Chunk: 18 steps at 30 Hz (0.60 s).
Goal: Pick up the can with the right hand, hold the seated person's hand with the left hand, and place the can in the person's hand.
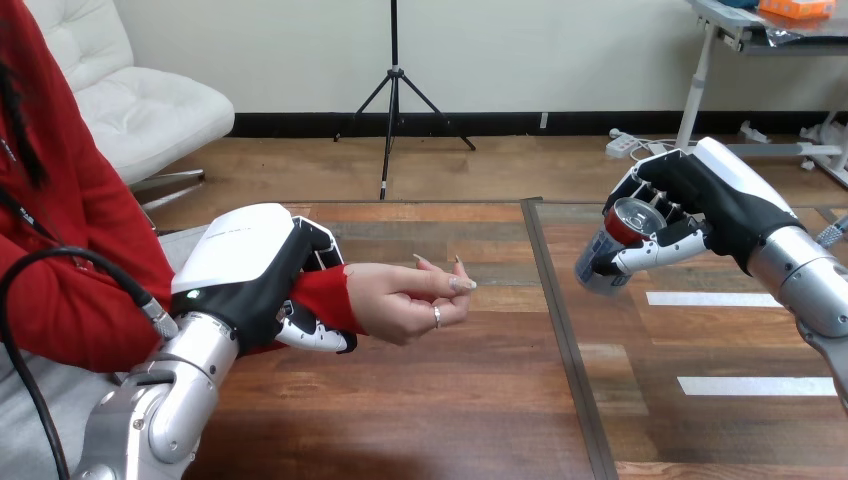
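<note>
Can (606,255) is sitting clamped in your right hand (725,205), well apart from the person's hand (405,300); your left hand (250,270) is gripping the person's wrist (330,293); only handover is waiting.

The can (612,248), silver-blue with a red top, is being held tilted in the right hand (712,205) at the frame's right. The person's hand (410,297) is being extended left of centre, fingers loosely curled.

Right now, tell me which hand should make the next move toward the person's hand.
Right. The right hand is curled round the tilted metal can with the red top, clear of the wooden table. The left hand is busy, curled round the person's red-sleeved wrist, steadying the person's hand.
</note>
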Motion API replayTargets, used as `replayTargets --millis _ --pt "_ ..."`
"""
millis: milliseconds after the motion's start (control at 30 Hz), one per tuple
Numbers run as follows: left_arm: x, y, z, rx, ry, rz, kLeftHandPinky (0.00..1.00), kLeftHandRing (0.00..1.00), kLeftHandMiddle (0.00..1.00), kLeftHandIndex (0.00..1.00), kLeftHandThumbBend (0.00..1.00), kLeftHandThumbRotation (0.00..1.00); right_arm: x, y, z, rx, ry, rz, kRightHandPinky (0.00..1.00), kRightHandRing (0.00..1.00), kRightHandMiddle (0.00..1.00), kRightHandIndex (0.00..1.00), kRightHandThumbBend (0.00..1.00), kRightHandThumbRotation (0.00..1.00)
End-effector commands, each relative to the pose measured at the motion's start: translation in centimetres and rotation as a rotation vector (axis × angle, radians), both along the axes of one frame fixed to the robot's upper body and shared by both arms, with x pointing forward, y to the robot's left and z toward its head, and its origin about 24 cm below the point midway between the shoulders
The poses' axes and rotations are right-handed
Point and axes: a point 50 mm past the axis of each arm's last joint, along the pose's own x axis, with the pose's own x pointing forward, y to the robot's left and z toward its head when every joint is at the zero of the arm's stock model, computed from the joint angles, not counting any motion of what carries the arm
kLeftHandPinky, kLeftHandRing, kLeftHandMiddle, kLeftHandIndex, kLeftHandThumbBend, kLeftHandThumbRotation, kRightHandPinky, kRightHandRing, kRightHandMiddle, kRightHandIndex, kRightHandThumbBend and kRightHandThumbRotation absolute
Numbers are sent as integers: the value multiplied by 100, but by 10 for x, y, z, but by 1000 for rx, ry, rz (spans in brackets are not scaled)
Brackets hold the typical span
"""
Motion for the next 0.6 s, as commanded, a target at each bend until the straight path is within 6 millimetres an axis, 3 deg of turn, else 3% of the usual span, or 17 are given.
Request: replayTargets --millis 0,567 --pt "7 -6 24 -21 -112 -21 35 41 45 43 76 0 13 2 42 21 -145 -3 35 38 43 47 74 0" --pt "8 -8 24 -23 -101 -29 36 42 46 44 73 0 16 10 44 26 -136 11 35 37 43 48 73 0"
